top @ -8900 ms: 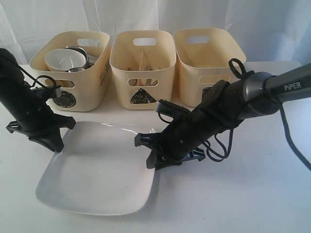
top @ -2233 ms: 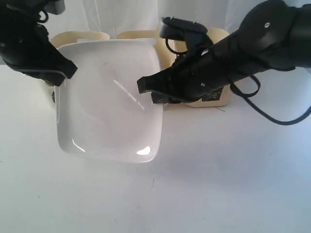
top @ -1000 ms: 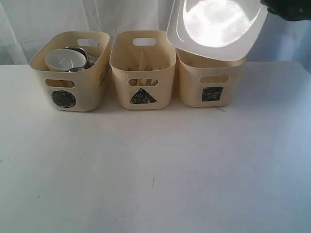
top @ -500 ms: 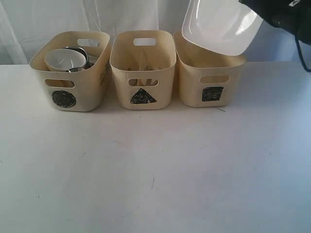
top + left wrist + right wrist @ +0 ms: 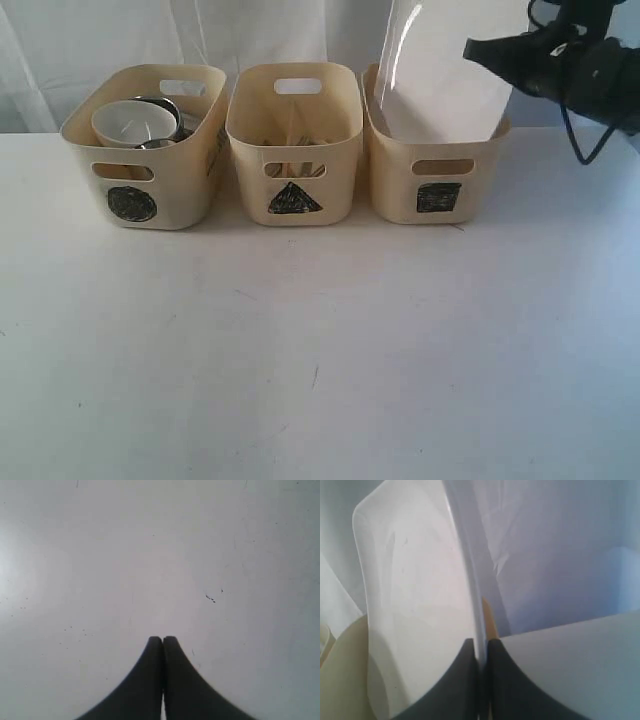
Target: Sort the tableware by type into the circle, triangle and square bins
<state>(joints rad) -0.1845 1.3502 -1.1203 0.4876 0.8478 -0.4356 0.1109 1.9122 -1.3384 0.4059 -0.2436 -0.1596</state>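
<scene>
The large white square plate (image 5: 440, 75) stands on edge inside the square bin (image 5: 437, 185), its upper half rising above the rim. My right gripper (image 5: 478, 48) is shut on the plate's right edge; in the right wrist view the plate (image 5: 415, 605) runs between the closed fingers of the gripper (image 5: 481, 642). The circle bin (image 5: 140, 185) holds a whitish round dish (image 5: 132, 122) and a steel bowl (image 5: 162, 102). Wooden chopsticks (image 5: 293, 170) show through the slot of the triangle bin (image 5: 293, 120). My left gripper (image 5: 162, 639) is shut and empty over bare table, outside the exterior view.
The three cream bins stand side by side along the back of the white table (image 5: 320, 340), against a white curtain. The right arm and its cable (image 5: 590, 90) hang at the upper right, beside the square bin.
The plate has tipped from lying tilted above the square bin to standing upright in it, and has come down. The right gripper has moved to the upper right.
</scene>
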